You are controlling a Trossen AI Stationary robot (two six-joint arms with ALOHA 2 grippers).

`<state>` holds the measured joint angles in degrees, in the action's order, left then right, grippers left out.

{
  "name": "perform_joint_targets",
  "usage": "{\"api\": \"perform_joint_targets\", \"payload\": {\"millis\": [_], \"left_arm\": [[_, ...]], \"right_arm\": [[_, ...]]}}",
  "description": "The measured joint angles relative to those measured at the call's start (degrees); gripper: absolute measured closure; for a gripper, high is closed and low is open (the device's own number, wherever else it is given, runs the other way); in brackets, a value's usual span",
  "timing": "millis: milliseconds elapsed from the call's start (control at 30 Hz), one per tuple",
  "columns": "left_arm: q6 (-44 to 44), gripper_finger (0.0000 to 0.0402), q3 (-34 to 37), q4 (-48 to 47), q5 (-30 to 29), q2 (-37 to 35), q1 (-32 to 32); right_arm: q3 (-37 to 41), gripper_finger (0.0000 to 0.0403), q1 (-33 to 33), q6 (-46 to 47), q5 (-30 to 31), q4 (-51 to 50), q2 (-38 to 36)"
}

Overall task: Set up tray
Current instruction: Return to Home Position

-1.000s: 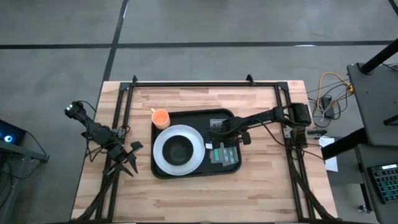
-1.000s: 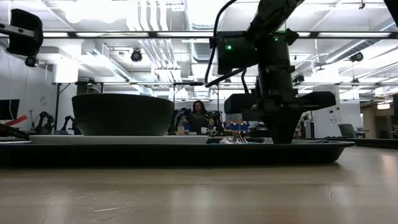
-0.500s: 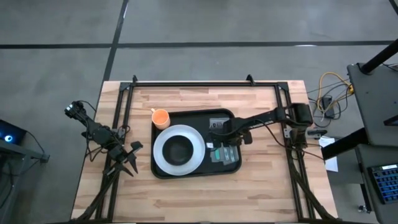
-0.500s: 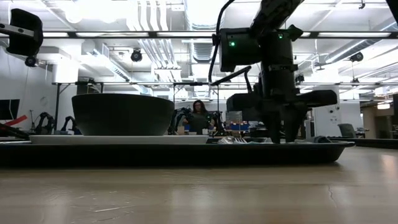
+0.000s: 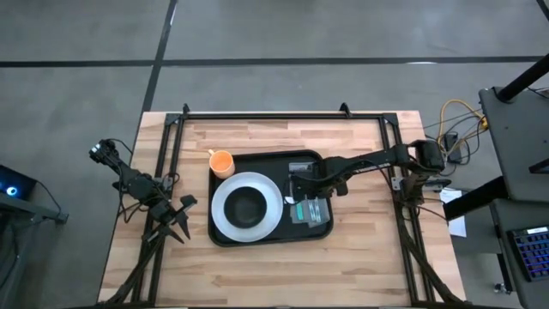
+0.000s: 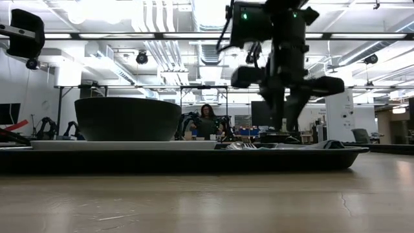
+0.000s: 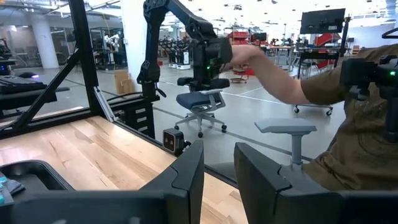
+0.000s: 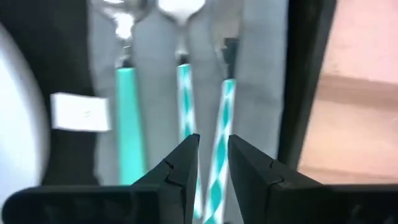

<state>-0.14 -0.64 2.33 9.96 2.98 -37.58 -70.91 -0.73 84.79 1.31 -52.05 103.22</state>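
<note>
- Tray [image 5: 257,160] sits in the middle of the wooden table [image 5: 369,257], black, low-rimmed and fully loaded.
- On its left half, a white plate [image 5: 225,210] takes up nearly all the room, and a dark bowl [image 5: 247,206] sits dead centre on that plate.
- An orange cup [image 5: 221,161] stands at the tray's corner, top left in the high view, just beside the plate.
- Over on the right half lies a grey napkin [image 8: 261,74], and three pieces line up on it side by side: fork [image 8: 127,118] with a green handle on the plate's side, spoon [image 8: 185,93] in the middle, knife [image 8: 224,106] nearest the tray's rim.
- Right gripper [image 6: 284,129] hovers above the napkin, clear of the cutlery. Its fingers are parted by a narrow gap and grasp nothing.
- Left gripper [image 7: 219,155] waits at the table's left edge, well apart from the tray, fingers slightly apart and empty.
- Beyond the table, the left wrist view catches a person's arm [image 7: 273,81].
</note>
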Motion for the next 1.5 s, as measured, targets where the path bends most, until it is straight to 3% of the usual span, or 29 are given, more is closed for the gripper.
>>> {"api": "perform_joint_targets", "payload": {"millis": [333,433,567,667,800,933,1000,1133,1267,1367,1500], "left_arm": [[0.00,0.0331,0.00,0.00,0.00,-0.01,0.00],[0.00,0.0331,0.00,0.00,0.00,-0.01,0.00],[0.00,0.0331,0.00,0.00,-0.02,0.00,0.00],[0.00,0.0331,0.00,0.00,-0.01,0.00,0.00],[0.00,0.0331,0.00,0.00,0.00,-0.01,0.00],[0.00,0.0331,0.00,0.00,-0.02,0.00,0.00],[0.00,0.0331,0.00,0.00,0.00,-0.01,0.00],[0.00,0.0331,0.00,0.00,0.00,0.00,0.00],[0.00,0.0331,0.00,0.00,-0.02,0.00,0.00],[0.00,0.0331,0.00,0.00,-0.02,0.00,0.00],[0.00,0.0331,0.00,0.00,-0.02,0.00,0.00]], "right_arm": [[-7.02,0.0335,-0.07,-2.19,-0.12,0.50,-0.50],[-8.95,0.0331,-0.04,-10.81,0.78,0.62,-0.52],[-10.92,0.0324,-0.05,-29.22,3.90,1.42,-0.52],[-11.16,0.0320,-0.67,-40.30,10.56,5.44,-0.52],[-9.48,0.0317,-2.71,-47.65,22.53,14.89,-0.59],[-7.66,0.0319,-5.13,-60.19,24.99,25.09,-0.59],[-7.00,0.0322,-6.69,-68.89,23.31,30.69,-0.59],[-4.80,0.0330,-9.55,-83.57,10.04,40.51,-0.61],[-3.80,0.0335,-11.76,-92.50,-2.89,44.12,-0.61],[-3.78,0.0333,-13.12,-93.14,-4.10,43.17,-0.61],[-3.74,0.0327,-13.68,-89.00,1.39,38.46,-1.52]]}}
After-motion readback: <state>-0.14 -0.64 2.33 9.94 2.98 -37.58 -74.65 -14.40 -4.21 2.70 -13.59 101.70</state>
